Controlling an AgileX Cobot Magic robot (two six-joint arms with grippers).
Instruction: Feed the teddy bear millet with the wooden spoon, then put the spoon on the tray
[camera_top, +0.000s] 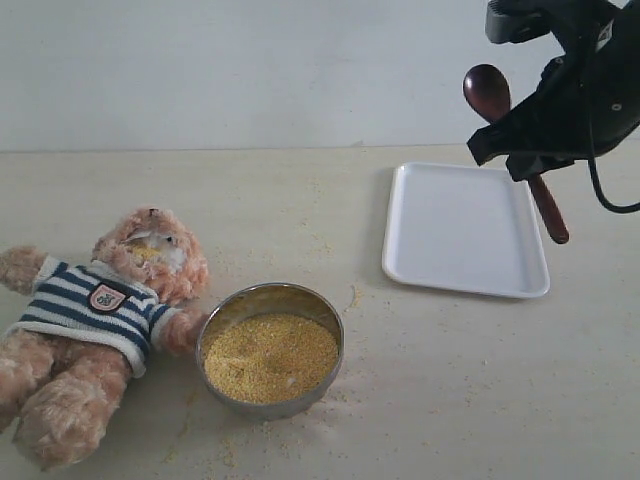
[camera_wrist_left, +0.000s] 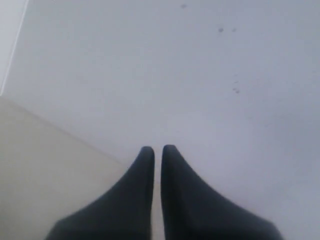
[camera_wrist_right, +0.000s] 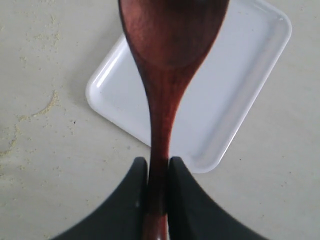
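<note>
The teddy bear (camera_top: 90, 320) lies on its back at the left of the table, with yellow millet crumbs on its muzzle. Beside it stands a steel bowl (camera_top: 270, 348) heaped with millet (camera_top: 270, 357). The white tray (camera_top: 465, 228) lies at the right rear and is bare. My right gripper (camera_top: 515, 150) hangs above the tray's far right corner, shut on the handle of the wooden spoon (camera_top: 488, 92), whose bowl points up and left. In the right wrist view the gripper (camera_wrist_right: 159, 162) clamps the spoon (camera_wrist_right: 165, 60) over the tray (camera_wrist_right: 240, 85). My left gripper (camera_wrist_left: 157, 149) is shut and holds nothing.
Loose millet crumbs (camera_top: 352, 298) are scattered on the beige table around the bowl and toward the tray. A pale wall runs along the table's back edge. The left wrist view takes in only a light surface.
</note>
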